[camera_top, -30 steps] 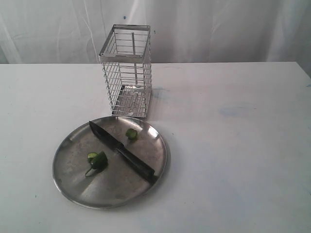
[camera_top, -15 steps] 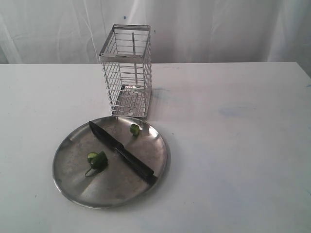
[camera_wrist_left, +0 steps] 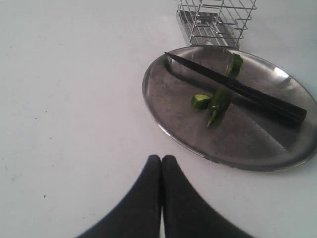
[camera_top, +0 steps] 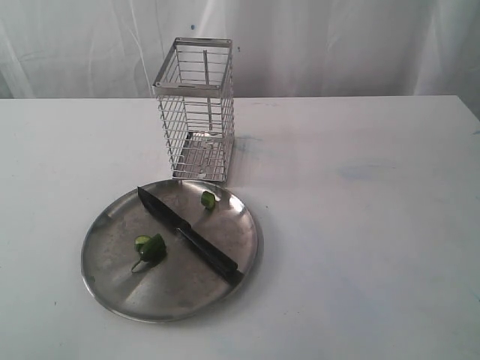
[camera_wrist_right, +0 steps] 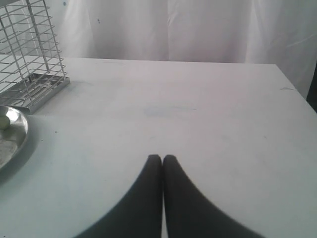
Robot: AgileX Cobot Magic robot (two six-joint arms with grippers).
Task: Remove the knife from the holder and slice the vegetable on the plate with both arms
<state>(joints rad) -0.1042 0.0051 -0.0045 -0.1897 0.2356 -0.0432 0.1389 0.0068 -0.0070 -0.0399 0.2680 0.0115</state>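
The black knife (camera_top: 187, 232) (camera_wrist_left: 237, 88) lies flat across the steel plate (camera_top: 112, 281) (camera_wrist_left: 247, 148), tip toward the wire holder (camera_top: 195, 112) (camera_wrist_left: 215, 20), which stands behind the plate with no knife in it. Cut vegetable pieces rest on the plate: a larger green piece with stem (camera_top: 148, 249) (camera_wrist_left: 218, 104), a slice (camera_wrist_left: 200, 101) beside it, and a small piece (camera_top: 208, 199) (camera_wrist_left: 236, 64) past the blade. Neither arm shows in the exterior view. My left gripper (camera_wrist_left: 161, 157) is shut and empty over the table short of the plate. My right gripper (camera_wrist_right: 162, 157) is shut and empty, off to the plate's right.
A white table (camera_top: 360, 225) carries everything, with a white curtain (camera_top: 337, 45) behind it. The table's right edge (camera_wrist_right: 297, 94) shows in the right wrist view. A faint bluish smudge (camera_top: 360, 172) marks the tabletop right of the holder.
The small green piece near the holder shifted slightly up and right on the plate a second ago, then stayed still. The knife and the larger piece kept their places.
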